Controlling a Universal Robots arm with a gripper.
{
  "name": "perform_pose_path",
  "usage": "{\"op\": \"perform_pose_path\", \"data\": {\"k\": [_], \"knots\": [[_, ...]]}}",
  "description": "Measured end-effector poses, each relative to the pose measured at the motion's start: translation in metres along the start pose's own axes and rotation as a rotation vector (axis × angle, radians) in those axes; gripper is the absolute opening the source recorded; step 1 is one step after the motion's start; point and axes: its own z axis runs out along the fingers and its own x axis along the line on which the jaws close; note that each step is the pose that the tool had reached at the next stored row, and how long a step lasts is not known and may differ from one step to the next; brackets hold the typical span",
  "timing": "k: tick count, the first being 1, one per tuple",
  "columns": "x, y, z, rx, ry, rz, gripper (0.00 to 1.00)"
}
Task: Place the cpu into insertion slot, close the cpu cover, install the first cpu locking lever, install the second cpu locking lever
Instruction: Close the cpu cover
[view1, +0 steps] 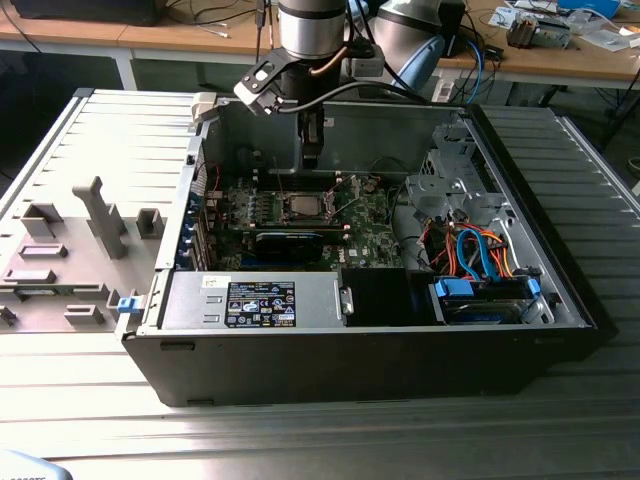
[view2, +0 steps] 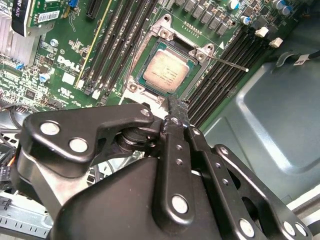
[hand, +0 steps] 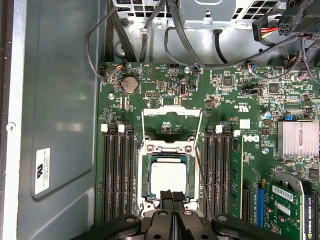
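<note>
The arm (view1: 312, 25) is hanging straight down from above in the exterior view, with its grey wrist section standing vertical. Beneath it, the end effector (view1: 312, 150) is pointing downward, its black linkage drawn in narrow. In both wrist views the end effector (view2: 175, 107) (hand: 172, 196) is pressing its two black fingertips (hand: 167, 196) together, with nothing gripped between them.

A robotics lab or electronics workshop: an opened computer case (view1: 350, 365) lies on a ribbed metal counter (view1: 300, 440) beside grey fixture blocks (view1: 98, 212), a robot arm (view1: 310, 30) hangs over it, and wooden desks (view1: 190, 40) behind carry loose cables (view1: 225, 14).
</note>
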Motion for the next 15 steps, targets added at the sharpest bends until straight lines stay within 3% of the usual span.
{"op": "perform_pose_path", "data": {"k": [7,12,15], "knots": [[-0.0003,0.0036,0.0001,0.0,0.0,0.0,0.11],[-0.0011,0.0123,0.0005,0.0005,0.0,0.0,0.11],[-0.0014,0.0232,0.001,0.0017,0.0001,0.0,0.11]]}}
